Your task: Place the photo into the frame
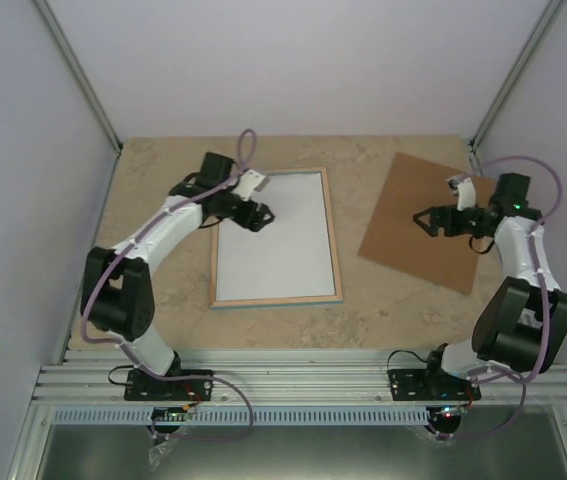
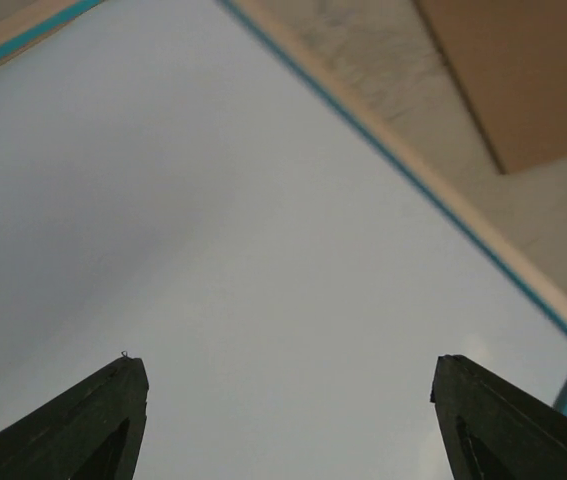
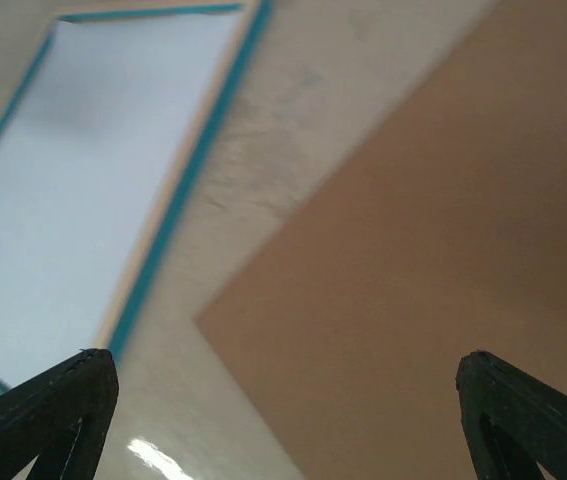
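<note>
Two items, both spread wide with nothing grasped: left end effector [image 1: 261,214], positioned over the blue-trimmed wooden rectangular frame [image 1: 334,240] laid flat on the beige counter [image 1: 363,295]; right end effector [image 1: 421,220], over the brown board [image 1: 398,245].

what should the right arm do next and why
Probably lower the right tool onto the brown backing board to pick it up. Its jaws stand open above the board, and a white sheet already fills the frame.
</note>
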`<action>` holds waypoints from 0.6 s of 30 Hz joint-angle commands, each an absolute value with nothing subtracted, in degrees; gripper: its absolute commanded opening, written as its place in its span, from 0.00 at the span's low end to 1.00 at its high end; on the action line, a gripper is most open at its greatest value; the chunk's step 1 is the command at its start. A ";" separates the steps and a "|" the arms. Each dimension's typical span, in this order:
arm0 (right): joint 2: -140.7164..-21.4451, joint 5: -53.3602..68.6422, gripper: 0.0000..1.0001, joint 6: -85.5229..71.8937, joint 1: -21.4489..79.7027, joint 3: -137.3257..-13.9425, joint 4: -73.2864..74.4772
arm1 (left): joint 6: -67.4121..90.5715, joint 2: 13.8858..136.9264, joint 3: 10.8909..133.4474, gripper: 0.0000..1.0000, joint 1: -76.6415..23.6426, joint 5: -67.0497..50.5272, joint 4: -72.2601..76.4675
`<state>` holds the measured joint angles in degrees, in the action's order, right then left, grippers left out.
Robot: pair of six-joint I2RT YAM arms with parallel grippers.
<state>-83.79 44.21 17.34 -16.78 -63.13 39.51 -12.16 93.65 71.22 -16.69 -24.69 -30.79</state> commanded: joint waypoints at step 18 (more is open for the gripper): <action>-95.31 29.30 0.93 26.95 -43.17 -59.14 40.60 | 7.52 132.88 112.93 0.90 -42.60 -28.68 -25.15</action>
<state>-91.50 30.09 27.16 -42.96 -59.70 42.81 -0.23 129.43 109.67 -42.33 -26.02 -27.46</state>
